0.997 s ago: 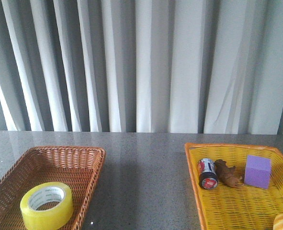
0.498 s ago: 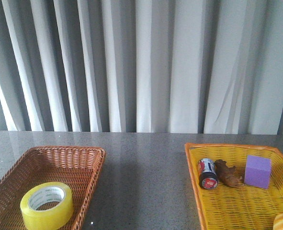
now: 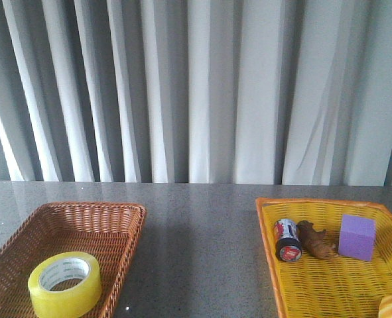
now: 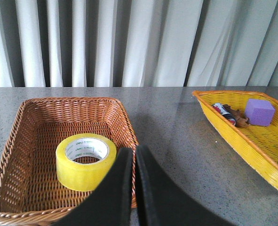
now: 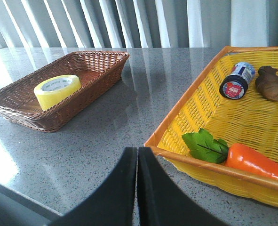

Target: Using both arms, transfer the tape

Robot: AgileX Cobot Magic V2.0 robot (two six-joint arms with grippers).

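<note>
The tape is seen lying flat, core upward, inside the brown wicker basket, toward the basket's near end and clear of its walls. The basket is set on the grey speckled surface, and a yellow woven basket is placed well apart from it on the same surface. Within the yellow basket a red-capped battery is laid on its side, a brown figurine is found just beside it, and a purple cube is set near the figurine on the side away from the battery. A carrot with green leaves is seen lying in the yellow basket in the right wrist view.

In the left wrist view the left hand is shown clenched, its two black fingers pressed together with nothing between them; it is held high above the surface, short of the brown basket and well away from the tape. In the right wrist view the right hand is likewise clenched and empty, held over the surface just beside the yellow basket's near corner. Neither arm is caught in the front view. Pale pleated curtains are hung behind the surface.
</note>
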